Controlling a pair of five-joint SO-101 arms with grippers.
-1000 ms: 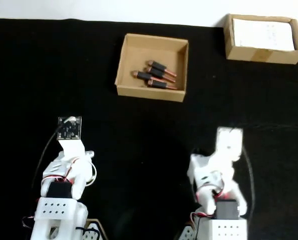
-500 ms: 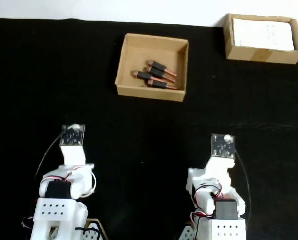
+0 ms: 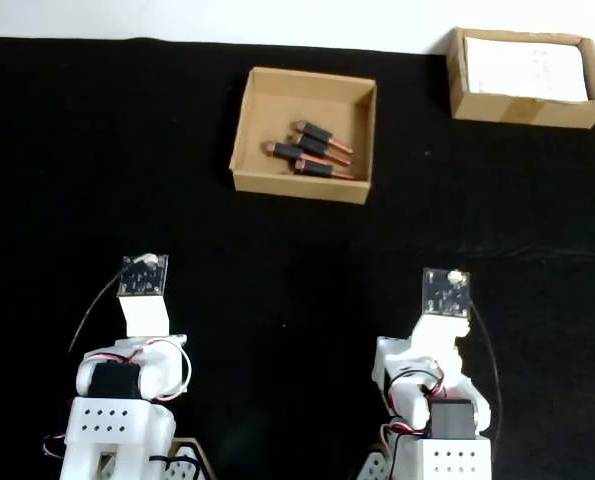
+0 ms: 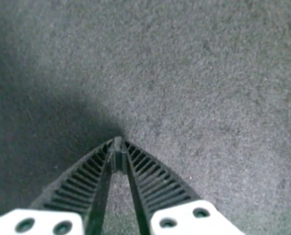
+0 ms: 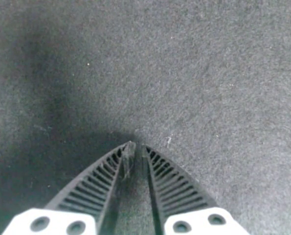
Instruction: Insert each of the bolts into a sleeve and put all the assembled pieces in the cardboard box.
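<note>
1. Cardboard box [image 3: 277, 105] at far middle of black table [image 3: 307, 260].
2. Three assembled pieces [image 3: 312, 150] lying inside it (bolts in sleeves, side by side, slanted).
3. Left gripper [image 4: 117, 143] clenched on nothing, low over the cloth.
4. Right gripper [image 5: 137, 146] closed likewise, holding nothing, over the cloth.
5. Second box [image 3: 517, 108] at far right, white sheet [image 3: 527, 65] inside.

3 assembled pieces [image 3: 312, 150] lie inside the cardboard box [image 3: 273, 108].

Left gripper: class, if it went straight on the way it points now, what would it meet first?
The table cloth, most likely: the left gripper points down at bare cloth, though how near is unclear.
</note>
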